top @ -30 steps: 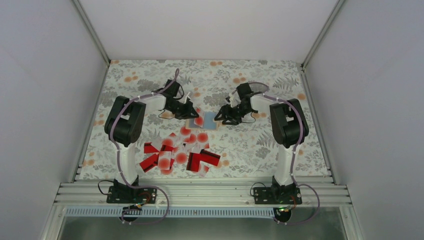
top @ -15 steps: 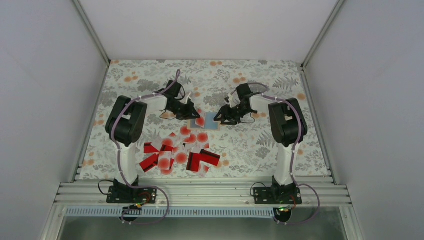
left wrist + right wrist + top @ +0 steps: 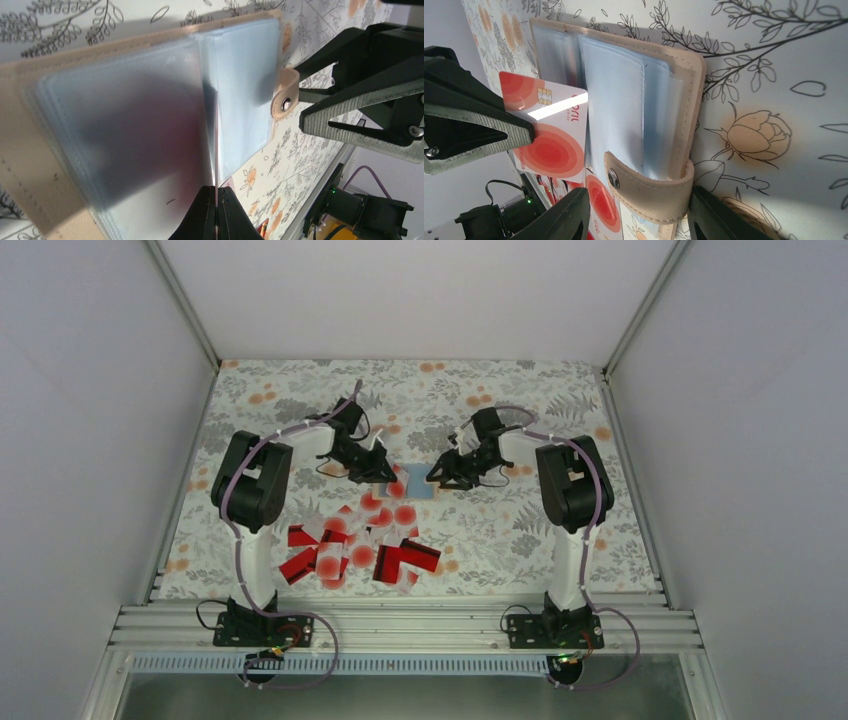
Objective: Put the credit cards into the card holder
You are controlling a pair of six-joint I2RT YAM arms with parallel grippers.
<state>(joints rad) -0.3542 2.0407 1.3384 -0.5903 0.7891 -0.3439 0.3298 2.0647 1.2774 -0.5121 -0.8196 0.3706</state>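
The holder (image 3: 624,90) lies open on the table (image 3: 500,530) between the arms, its long span running arm to arm and its snap strap pointing at the right end effector (image 3: 639,212), whose jaws stand apart astride that strapped edge. The left end effector (image 3: 216,197) is nearer the work, clamped on a dotted card (image 3: 555,142). The holder lies straight ahead of it, and the card's leading edge sits along the fold between the sleeves. Whether that edge has entered a pocket cannot be told. The other cards (image 3: 350,550) lie nearer the bases
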